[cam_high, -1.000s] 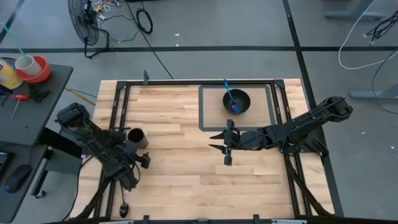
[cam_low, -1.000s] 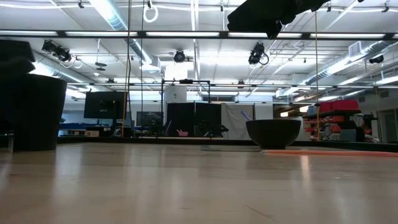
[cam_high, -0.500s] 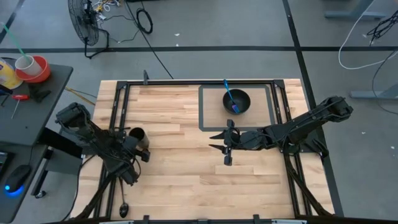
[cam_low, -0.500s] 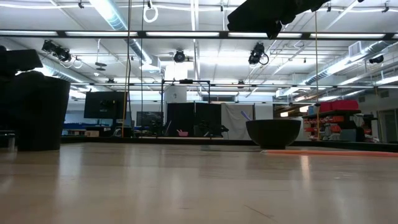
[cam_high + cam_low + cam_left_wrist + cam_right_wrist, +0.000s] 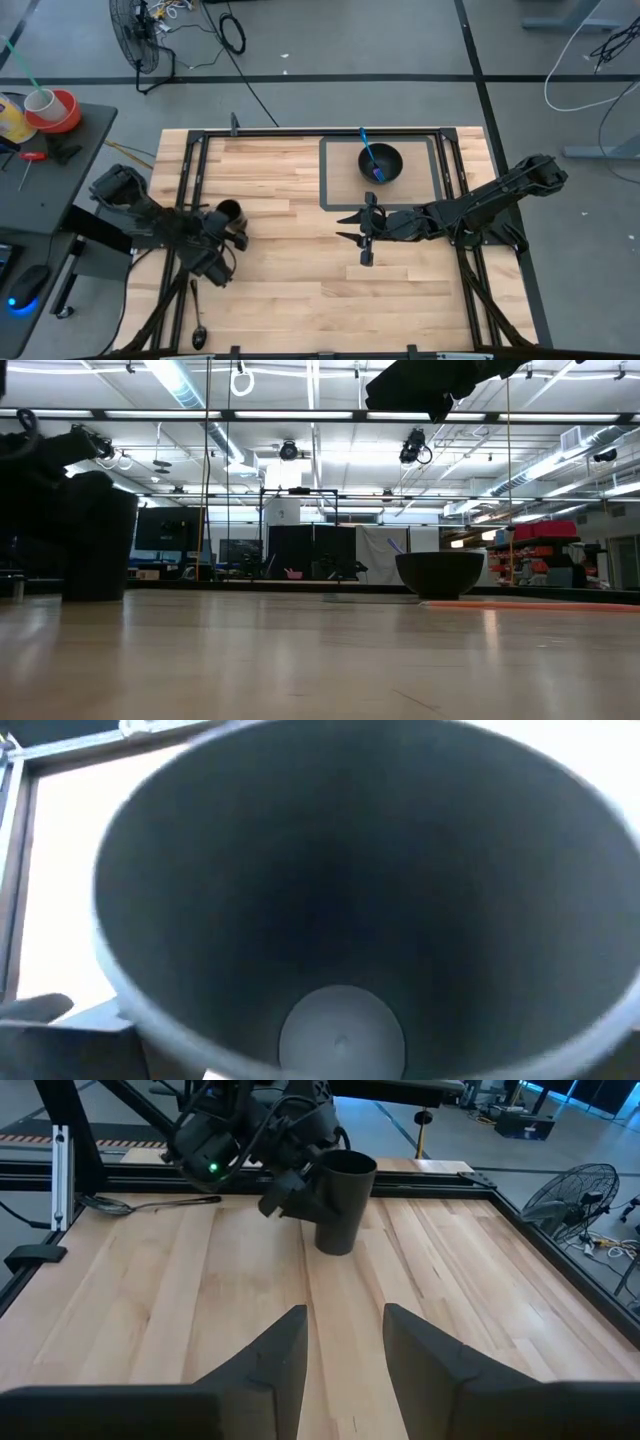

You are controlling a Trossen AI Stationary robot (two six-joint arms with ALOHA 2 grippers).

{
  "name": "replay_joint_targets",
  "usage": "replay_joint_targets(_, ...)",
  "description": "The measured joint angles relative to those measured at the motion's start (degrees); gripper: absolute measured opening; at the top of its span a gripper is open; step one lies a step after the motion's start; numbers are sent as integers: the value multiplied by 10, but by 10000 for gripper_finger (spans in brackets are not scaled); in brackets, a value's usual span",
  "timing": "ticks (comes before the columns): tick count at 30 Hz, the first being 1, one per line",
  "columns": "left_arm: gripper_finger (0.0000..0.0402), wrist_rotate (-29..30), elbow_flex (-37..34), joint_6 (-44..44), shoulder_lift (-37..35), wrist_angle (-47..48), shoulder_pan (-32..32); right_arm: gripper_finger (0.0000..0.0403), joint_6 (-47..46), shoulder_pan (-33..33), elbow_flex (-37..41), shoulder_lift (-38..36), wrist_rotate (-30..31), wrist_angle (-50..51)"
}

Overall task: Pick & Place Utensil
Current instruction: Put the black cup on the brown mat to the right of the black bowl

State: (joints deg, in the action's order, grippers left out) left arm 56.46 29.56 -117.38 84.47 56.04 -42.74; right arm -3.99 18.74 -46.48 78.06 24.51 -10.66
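The desk is pale wood in long butted planks, framed by black metal rails. The landmark is a dark, matte, round cup with a slightly flared wall, standing upright toward the desk's left side. The left claw is right at the cup, its fingers spread wide around the cup's wall; the left wrist view looks straight down the smooth grey inside to a flat round bottom.

Well to the right of the cup, a thin dark rectangular outline marks off a mat, on which sits a round black bowl with a slim blue utensil leaning in it. Between cup and bowl, the right claw hangs above bare wood, its wedge-shaped dark fingers slightly apart, holding nothing.

A shiny metal spoon lies on the desk's near-left part beside the rail, well apart from the cup.
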Motion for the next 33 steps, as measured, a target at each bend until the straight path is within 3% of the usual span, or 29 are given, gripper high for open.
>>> replay_joint_targets(4,379,23,0,43,0,-25,31,136,0,0,0,2,-1,-1)
replay_joint_targets(12,319,41,17,148,0,-75,58,136,26,0,-1,24,-1,-22)
replay_joint_targets(18,328,48,107,345,0,-105,58,151,74,0,-1,45,-44,-88)
replay_joint_targets(23,327,38,170,588,0,-250,58,202,100,0,-1,77,-114,-139)
replay_joint_targets(27,326,-31,188,763,0,-384,60,265,114,0,0,104,-171,-190)
replay_joint_targets(33,328,-107,188,883,0,-490,64,367,136,0,0,144,-224,-281)
